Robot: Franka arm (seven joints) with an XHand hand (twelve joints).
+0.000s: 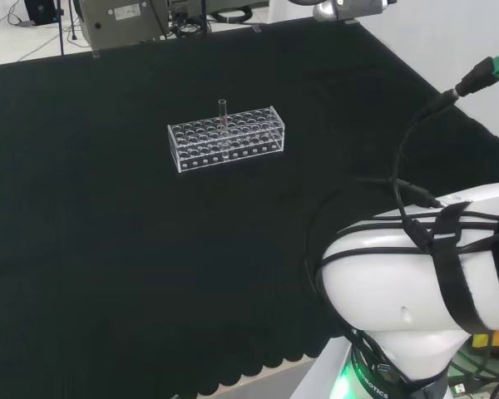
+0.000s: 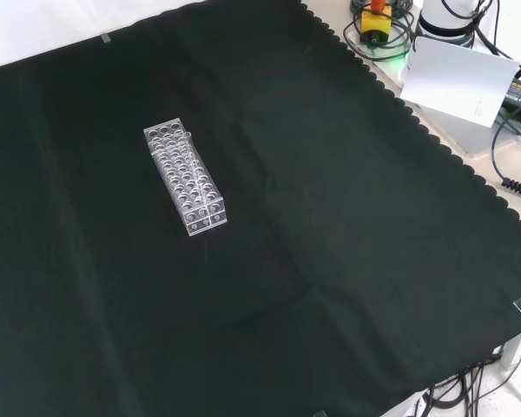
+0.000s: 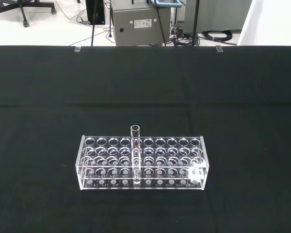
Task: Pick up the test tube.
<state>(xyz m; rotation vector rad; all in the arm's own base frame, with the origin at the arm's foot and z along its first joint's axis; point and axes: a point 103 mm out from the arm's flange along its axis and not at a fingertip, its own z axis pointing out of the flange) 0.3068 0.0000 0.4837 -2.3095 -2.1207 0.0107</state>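
We cannot tell how the hand stands. In the head view we see the arm's white links [image 1: 416, 283] at about four o'clock, well apart from the clear rack [image 1: 225, 139], which sits on the black cloth [image 1: 108, 249] at roughly eleven o'clock from the view's centre. The test tube [image 1: 223, 116] stands upright in a hole near the rack's middle, its open mouth rising above the top plate. In the wrist view we see the test tube [image 3: 135, 153] upright in the rack [image 3: 142, 162], with a small red mark partway down. In the front view the rack [image 2: 184, 176] lies at about ten o'clock.
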